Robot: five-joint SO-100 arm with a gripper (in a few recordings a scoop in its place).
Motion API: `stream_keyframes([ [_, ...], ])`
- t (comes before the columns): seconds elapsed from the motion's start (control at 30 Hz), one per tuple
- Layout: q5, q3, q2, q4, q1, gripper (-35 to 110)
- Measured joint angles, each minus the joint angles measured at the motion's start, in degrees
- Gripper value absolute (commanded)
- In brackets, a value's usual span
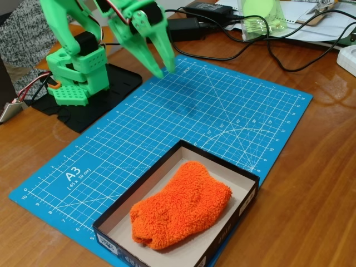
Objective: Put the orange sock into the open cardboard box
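1. Table [311,183]: brown wood, carries everything. Cables and clutter sit along its far edge, behind the pincer and out of the work zone.
2. Mat [183,117]: blue A3 cutting mat, spread under the pincer. It marks the work area; the patch right below the tips is bare.
3. Arm [75,53]: green, base on a black plate beside the mat's far-left corner in the fixed view, so it can likely reach the whole mat.
4. Box [247,177]: black-walled tray, pale inside, well apart from the pincer, toward the near edge. It sits open side up, angled on the mat's near corner and hanging partly over onto the wood.
5. Sock [181,207]: orange, fuzzy, lying flat inside the box, resting on its floor, inside the walls. Far from the pincer, nothing touching it. Task looks done, judging by this.
6. Pincer [164,69]: raised over the mat's far edge, tips pointing down, slightly apart, holding nothing. Probably clear of the box because the drop is finished.
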Motion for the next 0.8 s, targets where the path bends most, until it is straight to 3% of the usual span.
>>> stream_keyframes([
  [0.2, -15.1, 34.2, 36.4, -1.8, 5.5, 0],
  [0.43, 7.5, 43.0, 42.9, -6.4, 2.5, 0],
  [0.8, 12.7, 44.5, 43.5, -6.7, 2.5, 0],
])
